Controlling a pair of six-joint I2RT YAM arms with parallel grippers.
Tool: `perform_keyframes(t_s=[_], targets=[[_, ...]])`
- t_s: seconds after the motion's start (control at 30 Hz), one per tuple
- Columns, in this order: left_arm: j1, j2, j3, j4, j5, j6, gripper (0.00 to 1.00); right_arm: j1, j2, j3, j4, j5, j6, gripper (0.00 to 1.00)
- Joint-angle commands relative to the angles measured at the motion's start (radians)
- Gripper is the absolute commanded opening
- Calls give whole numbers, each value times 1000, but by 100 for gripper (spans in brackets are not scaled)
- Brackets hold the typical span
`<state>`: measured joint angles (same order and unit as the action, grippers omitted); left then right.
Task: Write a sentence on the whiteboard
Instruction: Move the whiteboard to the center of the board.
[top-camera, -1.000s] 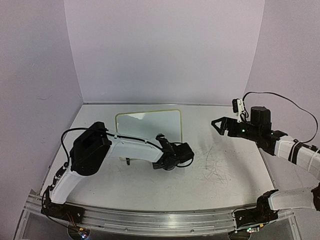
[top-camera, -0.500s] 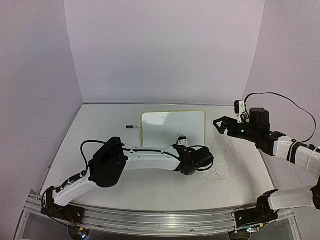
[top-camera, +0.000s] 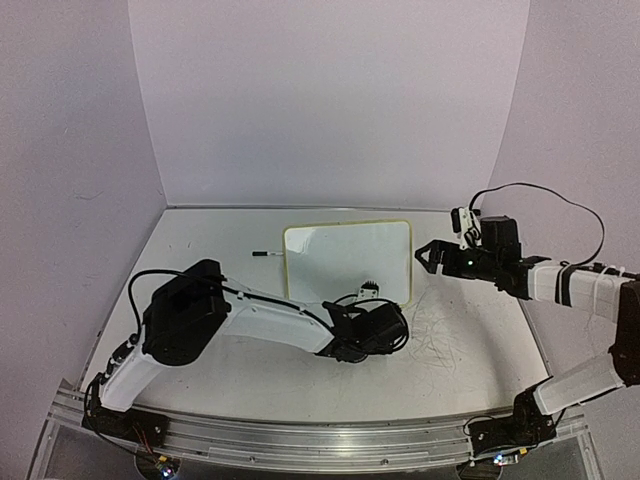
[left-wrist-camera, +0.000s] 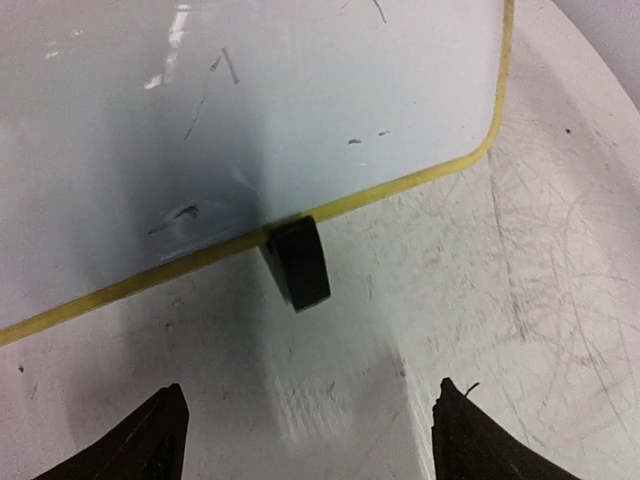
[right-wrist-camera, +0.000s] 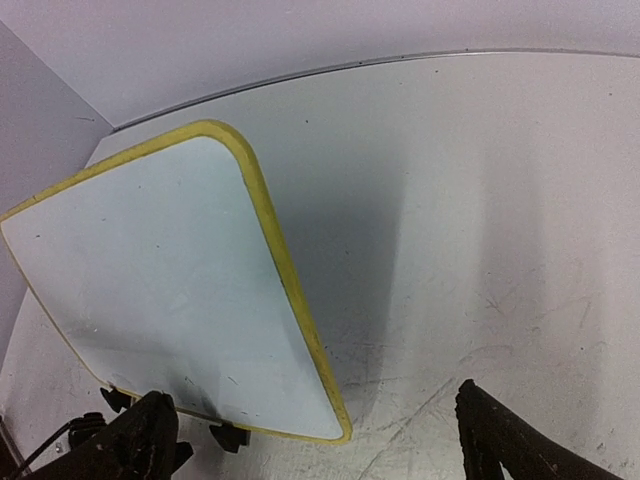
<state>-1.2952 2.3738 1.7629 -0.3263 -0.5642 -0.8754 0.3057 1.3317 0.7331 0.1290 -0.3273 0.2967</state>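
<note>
Scuffed grey tabletop (top-camera: 480, 340) carries the whiteboard (top-camera: 347, 262), nothing legible on it. Left gripper (left-wrist-camera: 307, 400) gapes empty at its near edge (by a clip (left-wrist-camera: 297, 262)). Right gripper (top-camera: 422, 258), also wide & empty, hovers off its right edge. Risk: L fingers bump the board, skewing it.

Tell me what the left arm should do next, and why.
Probably draw the left gripper back from the whiteboard and go for the pen left of it: the jaws stand open, clear of the board's near edge, and the board shows no words.
</note>
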Motion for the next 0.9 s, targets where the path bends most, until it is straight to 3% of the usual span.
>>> perform_keyframes(t_s=[0.0,0.17,0.3,0.47,0.63,0.87], targets=[[40,-270,-230,264,253,204,89,1,74,83,95,-147,-60,96],[130,-518,-596,481,386,223,93,1,141,97,193,-255,-31,96],[172,-696,-739,478,321,223,95,25,213,131,226,-286,0,98],[195,-855,-863,454,285,206,97,67,239,147,237,-193,11,98],[208,-854,-900,432,322,122,97,70,196,111,235,-103,11,98],[209,-655,-793,376,371,75,89,59,191,106,189,-33,-7,98]])
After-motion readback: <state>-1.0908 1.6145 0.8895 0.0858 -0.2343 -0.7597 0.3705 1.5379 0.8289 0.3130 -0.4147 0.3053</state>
